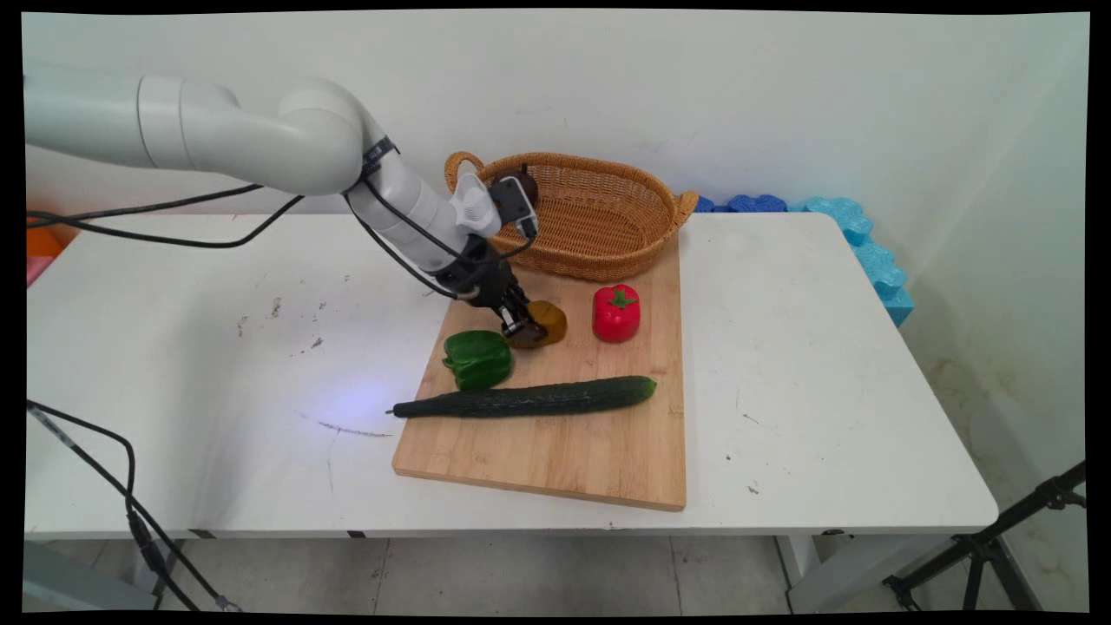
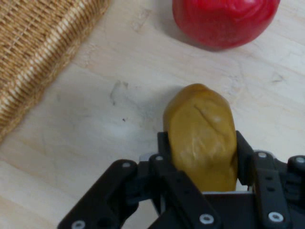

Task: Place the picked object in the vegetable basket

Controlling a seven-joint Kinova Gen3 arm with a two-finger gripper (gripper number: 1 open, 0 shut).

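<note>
Brown potato (image 2: pixel 202 143) gripped between our fingers (image 2: pixel 164 148), on bamboo board (image 1: pixel 564 443); white scuffed worktop (image 1: pixel 217 417), wicker basket (image 1: pixel 599 217) behind, plain wall.

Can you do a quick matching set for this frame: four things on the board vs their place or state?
Things:
1. potato
2. cucumber
3. green pepper
4. red tomato

Places:
A. lying lengthwise, its thin end past the board's left edge
B. between the gripper's fingers
C. right of the potato, in front of the wicker basket
D. left of the potato, behind the cucumber

Pairs: 1-B, 2-A, 3-D, 4-C
</note>
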